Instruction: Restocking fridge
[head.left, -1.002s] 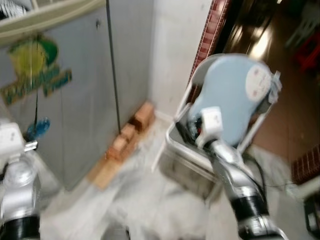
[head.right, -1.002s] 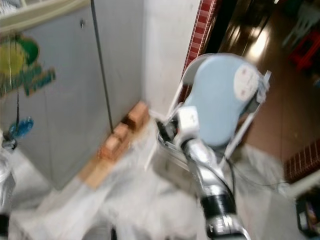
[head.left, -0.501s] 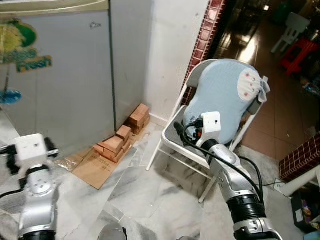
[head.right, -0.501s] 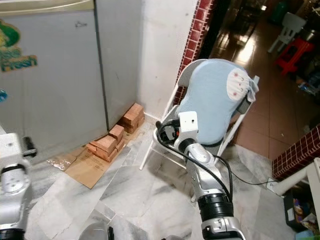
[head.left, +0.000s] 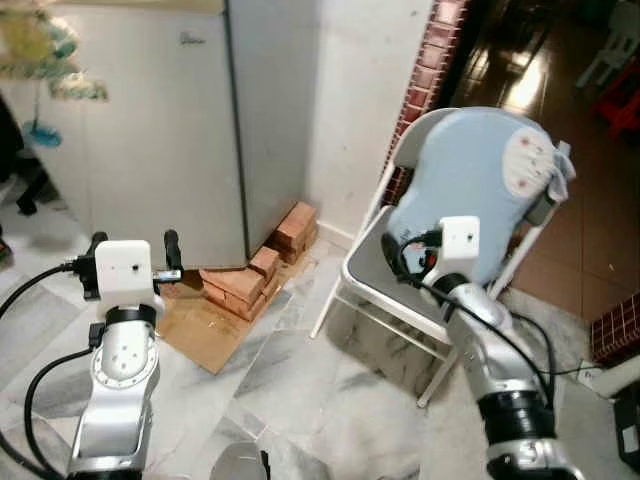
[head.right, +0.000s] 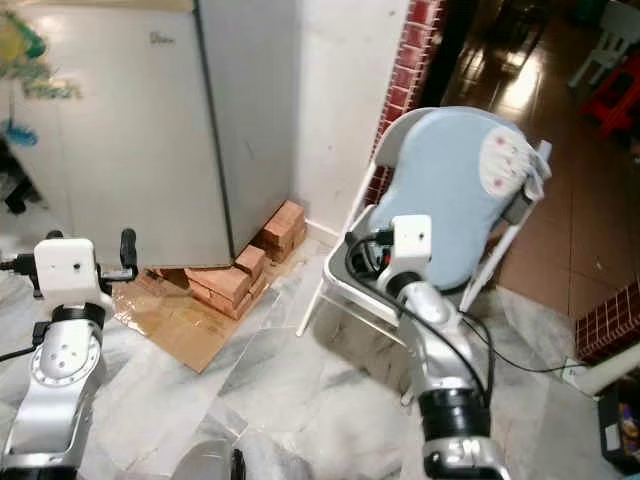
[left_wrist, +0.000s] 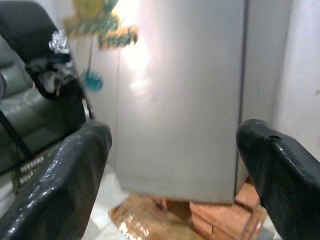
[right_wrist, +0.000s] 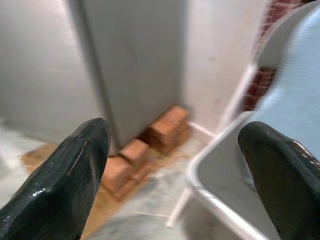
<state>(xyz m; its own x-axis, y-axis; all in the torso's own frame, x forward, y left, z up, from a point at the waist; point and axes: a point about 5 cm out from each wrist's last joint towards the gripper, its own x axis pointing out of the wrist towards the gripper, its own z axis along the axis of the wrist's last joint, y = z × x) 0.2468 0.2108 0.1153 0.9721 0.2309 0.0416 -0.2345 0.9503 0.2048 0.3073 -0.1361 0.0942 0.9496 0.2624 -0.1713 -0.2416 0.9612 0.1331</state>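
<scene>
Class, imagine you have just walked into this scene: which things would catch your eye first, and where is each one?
The tall grey fridge stands shut at the left against the white wall, with a stack of bricks and flattened cardboard at its foot. To the right, a white folding chair carries a pale blue cushion on its back. Both the left gripper and right gripper are raised, open and empty.

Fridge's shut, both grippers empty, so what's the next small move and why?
Probably step toward the fridge. Its door is closed, and both the left gripper and right gripper are open and holding nothing, short of it, with the bricks at its base.
</scene>
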